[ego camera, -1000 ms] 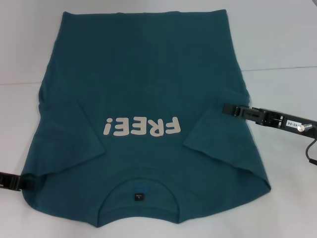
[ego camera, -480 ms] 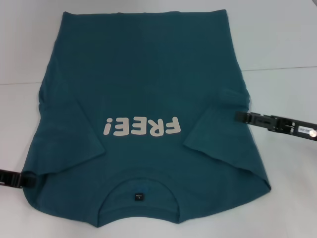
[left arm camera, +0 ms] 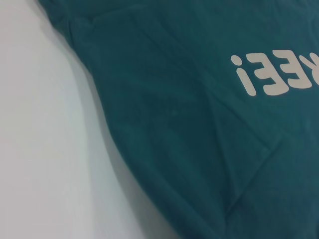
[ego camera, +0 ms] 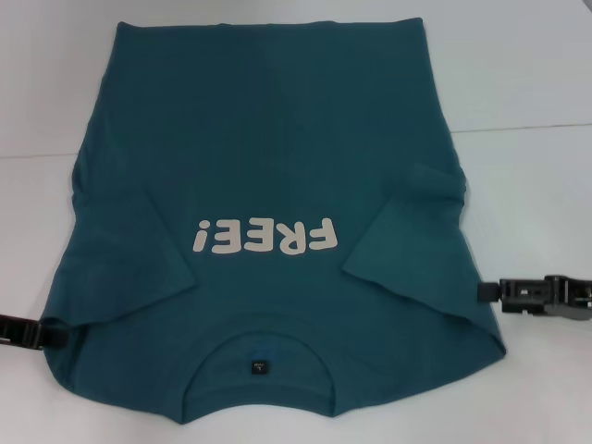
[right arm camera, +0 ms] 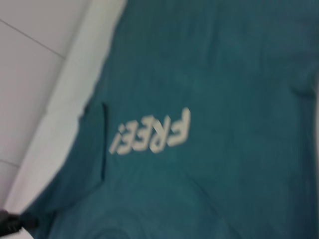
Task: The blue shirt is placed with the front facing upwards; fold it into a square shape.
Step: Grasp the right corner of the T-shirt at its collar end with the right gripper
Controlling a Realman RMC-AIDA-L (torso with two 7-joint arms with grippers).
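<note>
Shirt position: the blue shirt point(ego camera: 268, 176) lies flat on the white table point(ego camera: 527, 83), front up, collar point(ego camera: 261, 347) toward the robot and hem at the far side.
Lettering: the cream "FREE!" lettering point(ego camera: 264, 237) sits across the chest, upside down in the head view.
Sleeves: both sleeves are folded inward onto the body; the right sleeve point(ego camera: 412, 250) forms a slanted flap ending near the lettering, the left sleeve point(ego camera: 125, 250) mirrors it.
Left edge: the shirt's side runs from the hem corner outward to the shoulder corner near the robot.
Left gripper: the left gripper point(ego camera: 51, 335) is at the left shoulder corner, its tip touching the fabric edge; whether it is holding the cloth, cannot tell.
Right gripper: the right gripper point(ego camera: 486, 293) is low over the table just beside the right side edge, apart from the cloth; finger spread cannot be told.
Open room: bare table lies beyond both side edges and past the hem; a thin seam line point(ego camera: 527, 127) crosses the table on the right.
</note>
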